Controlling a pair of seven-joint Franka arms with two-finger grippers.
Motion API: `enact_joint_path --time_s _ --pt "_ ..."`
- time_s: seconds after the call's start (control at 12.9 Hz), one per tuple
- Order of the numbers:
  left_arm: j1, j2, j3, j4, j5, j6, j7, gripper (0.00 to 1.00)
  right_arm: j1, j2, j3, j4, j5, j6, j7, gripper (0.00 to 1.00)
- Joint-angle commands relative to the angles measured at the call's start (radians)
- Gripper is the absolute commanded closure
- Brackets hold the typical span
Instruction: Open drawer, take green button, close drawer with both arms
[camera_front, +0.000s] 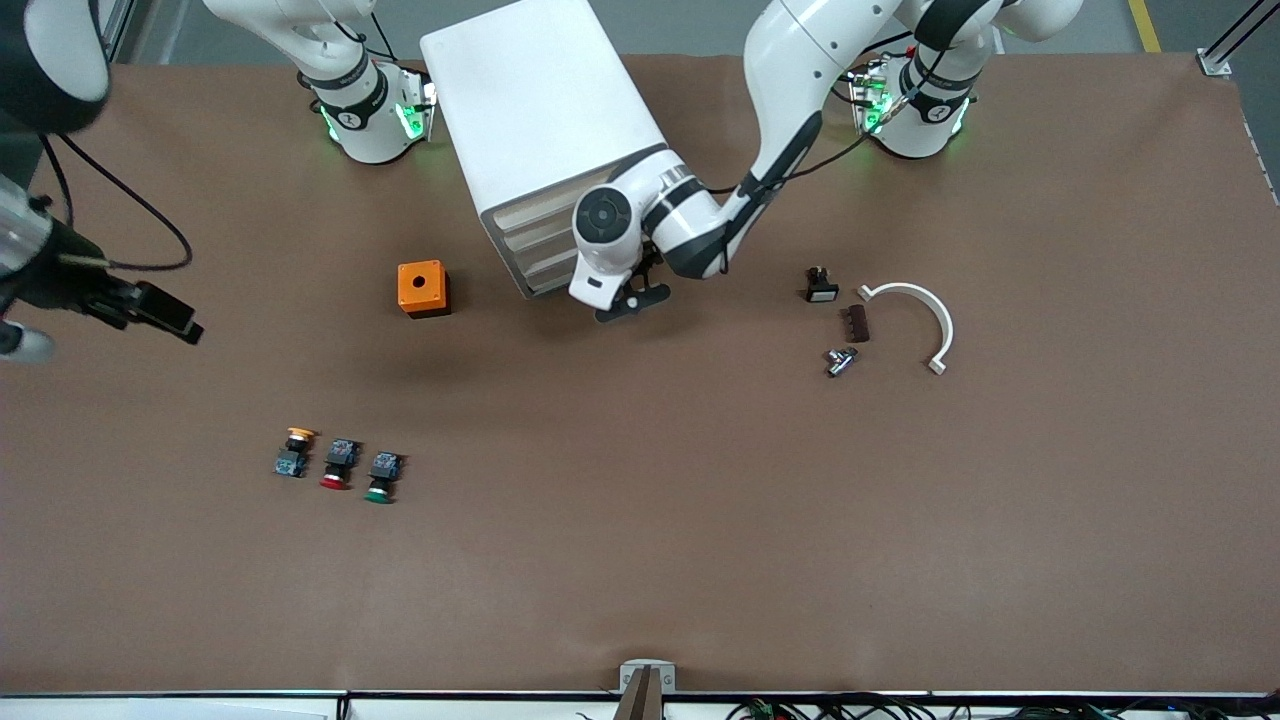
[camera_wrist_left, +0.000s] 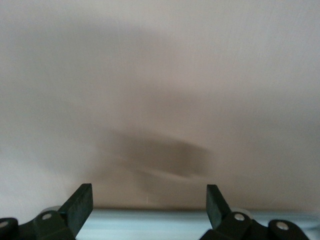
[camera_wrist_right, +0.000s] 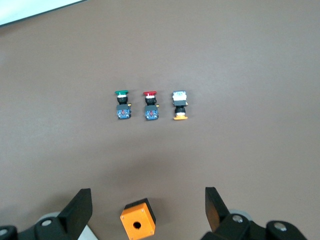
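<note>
The left pincer sits right at the beige drawer fronts of the white cabinet, low against the stack. Its wrist view is filled by a pale surface close up, with both fingers spread wide and nothing between them. That placement looks like the retreat from the drawer, probably one of the lower ones, though the arm's own wrist covers the fronts there and I cannot tell which. All four drawers look closed, so the closing step seems already done.

The right pincer hangs over the desk at the right arm's end, its fingers also wide apart and empty. Its camera looks down on the orange box and the row of three buttons, as it draws back.

The button with the green cap lies on the open desk (not in any drawer), nearer the front camera than the orange box, just beside the red-capped button, with the yellow-capped button at the row's end toward the right arm.
</note>
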Motion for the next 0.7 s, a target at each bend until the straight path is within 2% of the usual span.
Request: enact_joint_path --time_s 0.0,0.15,0.39,0.46,0.62 --pt "0.17 -0.128 -0.006 -0.02 0.0 -0.071 0.061 0.0 -0.021 -0.057 0.018 -0.037 -0.052 -0.018 0.02 0.0" --pt "0.285 -0.217 -0.003 -0.02 0.059 -0.238 0.171 0.0 -0.021 -0.071 0.019 -0.039 -0.082 -0.023 0.021 0.0" --pt "0.444 -0.37 -0.002 -0.012 0.124 -0.453 0.454 0.0 -0.026 -0.086 0.019 -0.04 -0.094 -0.043 0.015 0.0" --pt "0.507 -0.402 -0.003 0.029 0.124 -0.485 0.523 0.0 -0.026 -0.091 0.019 -0.04 -0.094 -0.044 0.015 0.0" --pt "0.615 -0.429 -0.003 0.147 0.126 -0.641 0.638 0.0 -0.026 -0.099 0.019 -0.043 -0.094 -0.047 0.015 0.0"
